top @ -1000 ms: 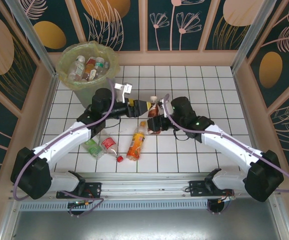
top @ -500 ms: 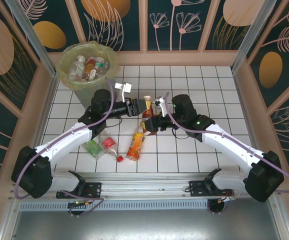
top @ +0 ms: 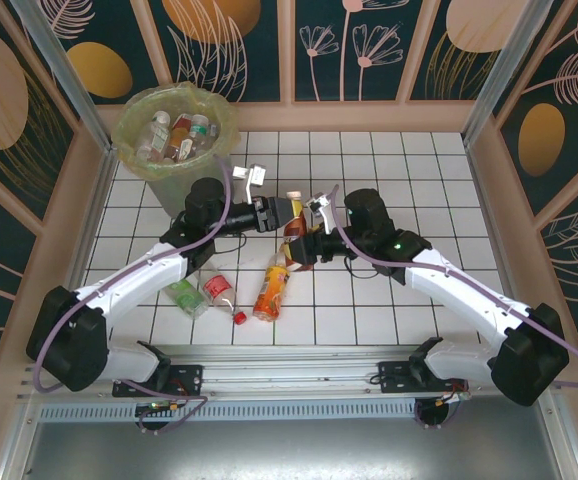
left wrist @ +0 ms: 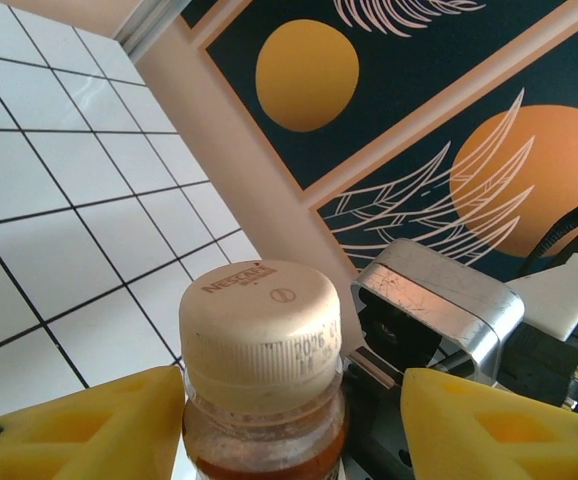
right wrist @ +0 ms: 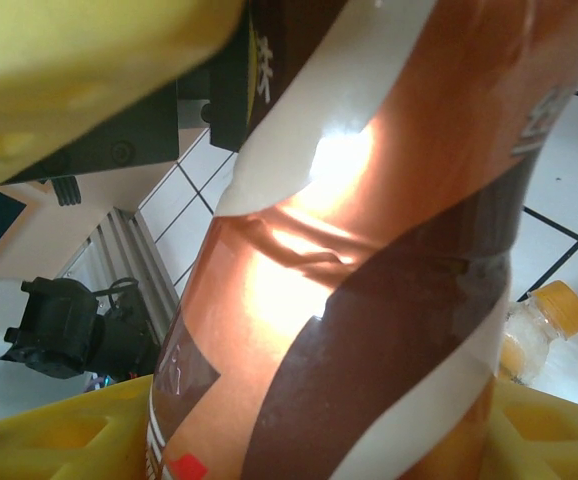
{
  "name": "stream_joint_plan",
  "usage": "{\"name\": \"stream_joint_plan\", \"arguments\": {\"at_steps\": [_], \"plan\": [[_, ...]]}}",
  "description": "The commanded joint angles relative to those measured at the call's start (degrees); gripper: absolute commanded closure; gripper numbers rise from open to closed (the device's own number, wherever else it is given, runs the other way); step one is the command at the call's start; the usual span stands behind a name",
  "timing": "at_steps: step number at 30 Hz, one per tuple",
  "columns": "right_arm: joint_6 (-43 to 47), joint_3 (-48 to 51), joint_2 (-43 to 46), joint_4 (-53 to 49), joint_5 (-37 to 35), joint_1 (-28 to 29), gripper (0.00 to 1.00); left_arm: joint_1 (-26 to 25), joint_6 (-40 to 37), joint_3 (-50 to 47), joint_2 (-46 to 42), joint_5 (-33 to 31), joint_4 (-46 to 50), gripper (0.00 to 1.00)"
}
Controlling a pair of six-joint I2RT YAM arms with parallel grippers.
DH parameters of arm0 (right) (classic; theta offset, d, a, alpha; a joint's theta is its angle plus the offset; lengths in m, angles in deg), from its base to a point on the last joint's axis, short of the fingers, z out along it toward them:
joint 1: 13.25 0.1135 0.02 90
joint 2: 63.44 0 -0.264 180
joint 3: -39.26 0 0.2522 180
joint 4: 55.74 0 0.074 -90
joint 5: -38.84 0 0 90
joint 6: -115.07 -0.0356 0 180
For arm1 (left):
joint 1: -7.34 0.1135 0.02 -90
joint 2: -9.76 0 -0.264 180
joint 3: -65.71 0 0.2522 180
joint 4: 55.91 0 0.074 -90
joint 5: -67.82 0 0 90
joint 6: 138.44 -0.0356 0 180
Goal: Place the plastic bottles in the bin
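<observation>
Brown-labelled clear plastic bottle [top: 298,231] had shifted left toward the bag-lined grey-green round bin [top: 154,168], neck mid-table between spread yellow fingers [left wrist: 79,430] of left gripper [top: 287,212], right gripper [top: 310,246] clamping its body; looked like handover, so next needed left to close before right let go.

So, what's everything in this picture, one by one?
table: one, white tiles.
bin: one, pale grey-green with a yellow-green bag, far left corner.
bottles in the bin: several, clear with mixed labels, count unclear.
green bottle, red bottle, orange bottle: one each, lying front left of centre.
brown-labelled bottle: one, cream cap, held mid-table.
left gripper: one, yellow fingers, open beside that bottle's neck.
right gripper: one, yellow fingers, shut on its body.
</observation>
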Motion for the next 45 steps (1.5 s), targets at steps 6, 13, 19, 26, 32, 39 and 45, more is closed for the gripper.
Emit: {"name": "stream_joint_plan", "arguments": {"at_steps": [6, 13, 19, 26, 32, 39, 45], "plan": [[1.9, -2.2, 1.7, 2.3, 0.8, 0.6, 0.38, -0.2, 0.2, 0.7, 1.3, 1.9, -1.7, 0.42], [2.0, -2.0, 2.1, 2.0, 0.4, 0.6, 0.38, -0.2, 0.5, 0.8, 1.2, 2.4, -1.9, 0.5], [1.8, -1.8, 2.2, 2.0, 0.5, 0.6, 0.35, -0.2, -0.5, 1.5, 0.2, 1.8, -0.6, 0.56], [1.1, -2.0, 3.2, 2.6, -0.5, 0.6, 0.13, -0.1, -5.9, 5.6, -1.8, -3.2, 8.7, 0.6], [0.9, -3.3, 5.3, 2.8, -4.4, 0.4, 0.01, 1.6, -11.4, 15.0, -0.9, -7.1, 19.7, 0.6], [-1.9, -3.9, 10.3, 5.9, -16.1, 0.1, 0.01, 6.8, -18.7, 28.5, 1.3, -13.3, 32.7, 0.59], [1.6, -5.1, 12.2, 6.9, -23.6, 0.1, 0.01, 11.0, -23.0, 39.3, 4.2, -19.9, 41.1, 0.58]]}}
